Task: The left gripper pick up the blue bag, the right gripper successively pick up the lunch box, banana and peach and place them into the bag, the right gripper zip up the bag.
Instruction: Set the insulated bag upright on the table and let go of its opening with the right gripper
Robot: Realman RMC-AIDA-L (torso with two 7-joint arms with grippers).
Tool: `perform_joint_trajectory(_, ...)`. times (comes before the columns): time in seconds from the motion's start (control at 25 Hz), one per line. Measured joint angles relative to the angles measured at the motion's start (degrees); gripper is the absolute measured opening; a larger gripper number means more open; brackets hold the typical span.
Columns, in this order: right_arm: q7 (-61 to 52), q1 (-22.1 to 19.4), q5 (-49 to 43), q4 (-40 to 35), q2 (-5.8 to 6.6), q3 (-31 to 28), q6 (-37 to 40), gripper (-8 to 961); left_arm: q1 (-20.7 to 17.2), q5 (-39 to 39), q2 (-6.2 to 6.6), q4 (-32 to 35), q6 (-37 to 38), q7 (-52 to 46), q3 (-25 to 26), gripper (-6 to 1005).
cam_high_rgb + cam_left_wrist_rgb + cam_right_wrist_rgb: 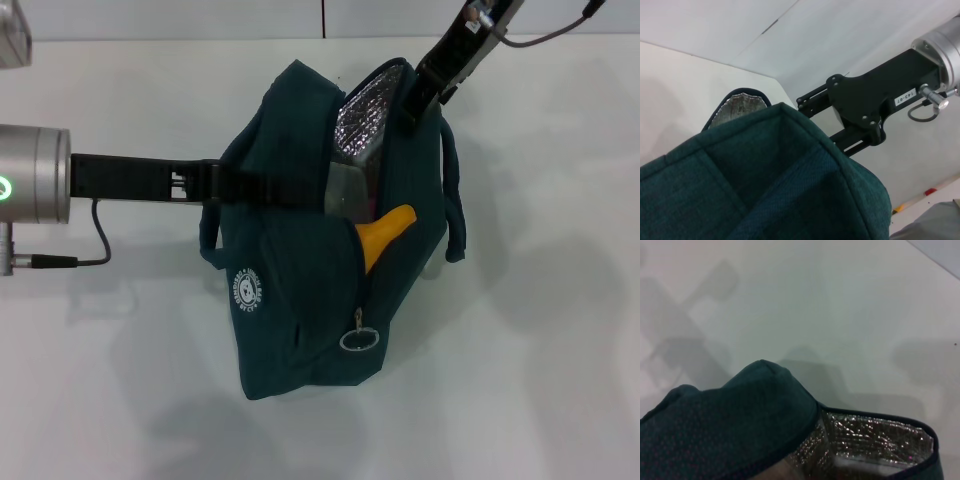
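The blue bag point(300, 290) stands in the middle of the white table with its mouth open, showing the silver foil lining point(365, 120). The banana point(388, 232) pokes out of the opening, and a greyish clear surface behind it looks like the lunch box point(345, 190). The peach is hidden. My left gripper point(212, 183) reaches in from the left and is shut on the bag's near edge, its fingertips buried in fabric point(765, 175). My right gripper point(412, 100) hangs at the bag's far rim, and its jaws stand apart in the left wrist view point(820, 125). The right wrist view shows the rim and lining point(875, 440).
The zip's ring pull point(360, 340) hangs at the bag's front end. A black cable point(100, 240) trails from my left wrist. Part of my left arm shows at the head view's far left corner. The table point(540, 380) lies bare all round the bag.
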State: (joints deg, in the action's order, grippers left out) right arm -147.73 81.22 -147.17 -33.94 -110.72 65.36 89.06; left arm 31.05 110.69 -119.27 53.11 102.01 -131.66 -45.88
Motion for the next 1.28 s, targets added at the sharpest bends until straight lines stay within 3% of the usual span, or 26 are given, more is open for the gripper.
perform_joint_trajectory(0.52,-0.11,-1.39,-0.13,0.26,-1.98,0.28,1.96,614,-0.11,-0.22,0.0,-0.03,-0.11,0.43,0.0,36)
perform_joint_trajectory(0.92,-1.21,-2.29,-0.46,-2.19,-1.03,0.43,4.02,613,-0.47,-0.23,0.0,-0.03,-0.16,0.44,0.0,36)
perform_joint_trajectory(1.28,-2.93,-4.03,-0.95,-7.88,-1.71,-0.37,5.04,613,-0.63,-0.3,0.0,-0.03,-0.32,0.61,0.0,36)
